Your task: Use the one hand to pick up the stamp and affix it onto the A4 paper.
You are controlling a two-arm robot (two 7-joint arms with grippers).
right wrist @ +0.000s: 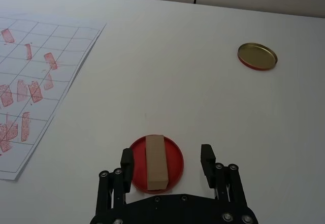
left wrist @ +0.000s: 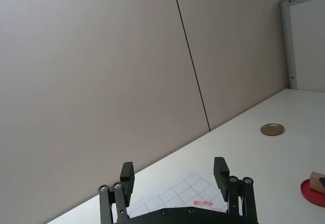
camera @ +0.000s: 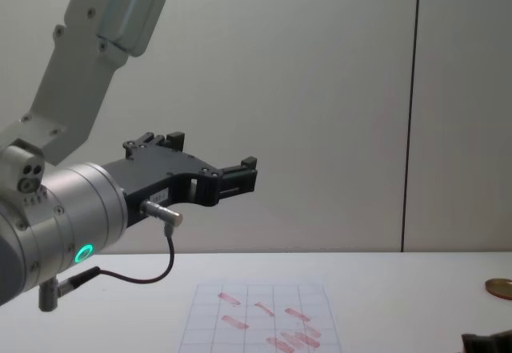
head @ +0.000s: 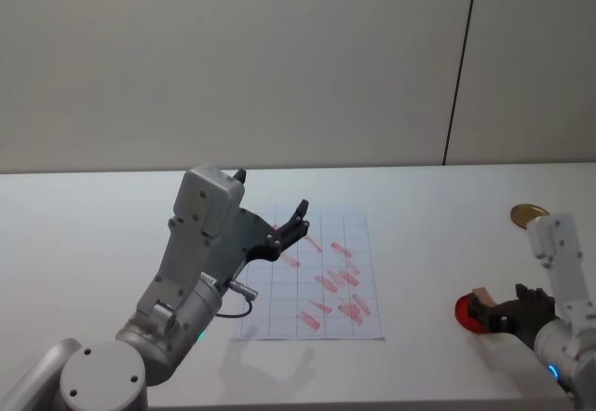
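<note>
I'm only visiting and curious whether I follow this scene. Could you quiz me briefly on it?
1. True or false: the stamp lies on the red round pad.
2. The right pincer is: A) shut on the stamp, B) open, C) shut and empty.
3. What flat sheet lies below the raised left pincer?
Key: 1 true; 2 B; 3 the A4 paper.
</note>
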